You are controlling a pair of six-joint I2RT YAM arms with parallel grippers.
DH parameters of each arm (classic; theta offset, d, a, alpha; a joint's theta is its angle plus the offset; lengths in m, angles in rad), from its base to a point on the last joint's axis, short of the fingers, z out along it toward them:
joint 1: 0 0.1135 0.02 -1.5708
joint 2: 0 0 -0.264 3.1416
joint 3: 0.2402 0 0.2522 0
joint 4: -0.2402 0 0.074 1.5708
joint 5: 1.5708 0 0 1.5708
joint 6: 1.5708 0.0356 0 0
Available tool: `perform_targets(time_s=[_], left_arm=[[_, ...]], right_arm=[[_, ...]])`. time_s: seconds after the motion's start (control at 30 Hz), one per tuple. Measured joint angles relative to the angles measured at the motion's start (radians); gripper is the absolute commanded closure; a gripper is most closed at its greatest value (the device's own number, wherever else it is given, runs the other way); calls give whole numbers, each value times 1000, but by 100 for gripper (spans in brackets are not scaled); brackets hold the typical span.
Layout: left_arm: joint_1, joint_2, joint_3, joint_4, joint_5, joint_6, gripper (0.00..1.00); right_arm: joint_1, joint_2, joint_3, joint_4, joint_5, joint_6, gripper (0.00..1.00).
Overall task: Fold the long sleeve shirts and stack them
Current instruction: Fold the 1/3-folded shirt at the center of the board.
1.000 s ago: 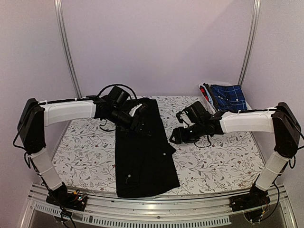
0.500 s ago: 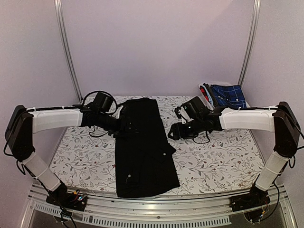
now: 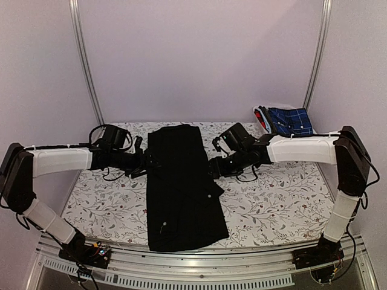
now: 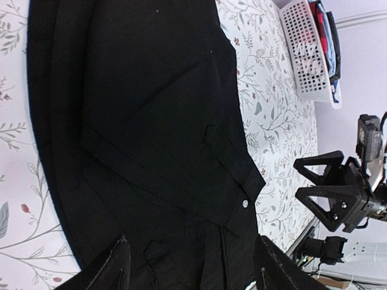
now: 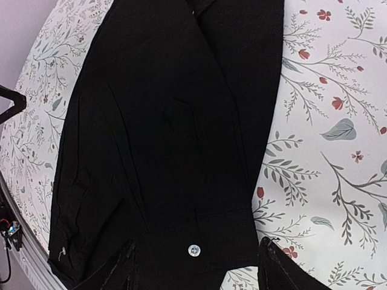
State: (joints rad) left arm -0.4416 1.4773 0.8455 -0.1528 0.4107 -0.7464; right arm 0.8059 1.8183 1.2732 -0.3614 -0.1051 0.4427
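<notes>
Black long sleeve shirt (image 3: 181, 187): folded into narrow lengthwise strip, lying flat.

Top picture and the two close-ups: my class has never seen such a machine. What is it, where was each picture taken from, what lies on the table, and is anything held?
These are two robot arms bolted at the table's near edge, each ending in a two-finger gripper. The wide picture comes from a fixed camera above and behind them; the close-ups come from cameras on the wrists, looking past each arm's own fingers. On the flowered table lies a black shirt with pale buttons, folded long and narrow. A white basket at the far right holds more clothes. The left gripper is at the shirt's left edge, the right gripper at its right edge. Both are open and hold nothing.
</notes>
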Motion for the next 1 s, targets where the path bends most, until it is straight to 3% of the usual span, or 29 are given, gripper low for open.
perform_targets(time_s=[0.27,0.57,1.0], left_arm=[[26,-3,-61,80,-5,-47,36],[31,118,-61,206,-36,-100,43],[31,281,-34,291,-62,-175,51]], right_arm=[[39,83,57,-31,29,2,39],[-7,81,-91,-8,45,16,48],[-47,88,-118,68,-56,2,71]])
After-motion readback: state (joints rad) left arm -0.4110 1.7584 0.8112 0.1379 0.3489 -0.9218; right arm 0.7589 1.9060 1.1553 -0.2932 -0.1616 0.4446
